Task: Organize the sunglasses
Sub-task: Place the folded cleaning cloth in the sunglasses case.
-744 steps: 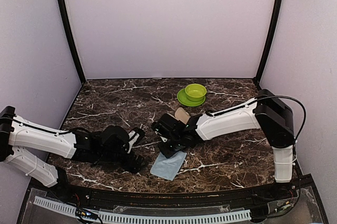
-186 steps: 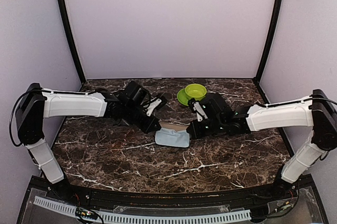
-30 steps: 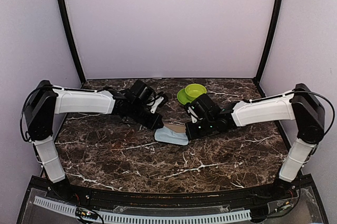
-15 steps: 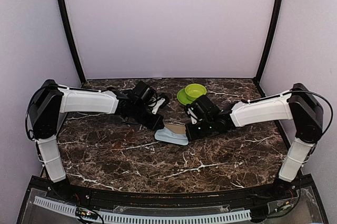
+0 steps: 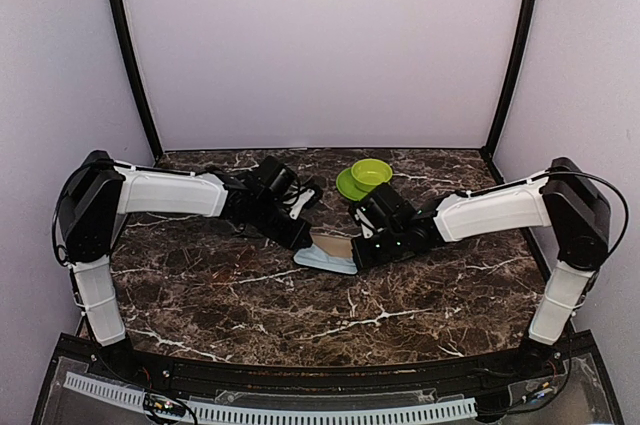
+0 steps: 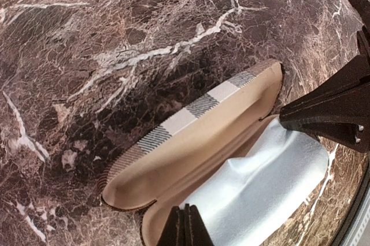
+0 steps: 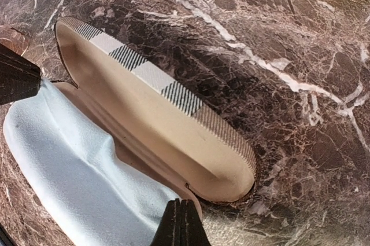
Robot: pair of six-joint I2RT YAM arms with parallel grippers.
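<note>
The left gripper has its two fingers pressed tight together, pinching the far edge of the pale blue cloth right where it meets the rim of the glasses case. The right gripper is squeezed together the same way at the opposite end, its tips on the cloth's edge beside the rounded end of the case. So the two arms meet nose to nose around the case from either side. The case lies open on the marble table, a little behind the middle, with its long axis running roughly left to right between the two grippers. Its checked lid stands up on the far side, and the tan lining faces up and towards the arms' bases. The cloth lies draped in the lower half and spills over the near rim. Just behind the right gripper sits a green bowl on a green plate, apart from the case.
</note>
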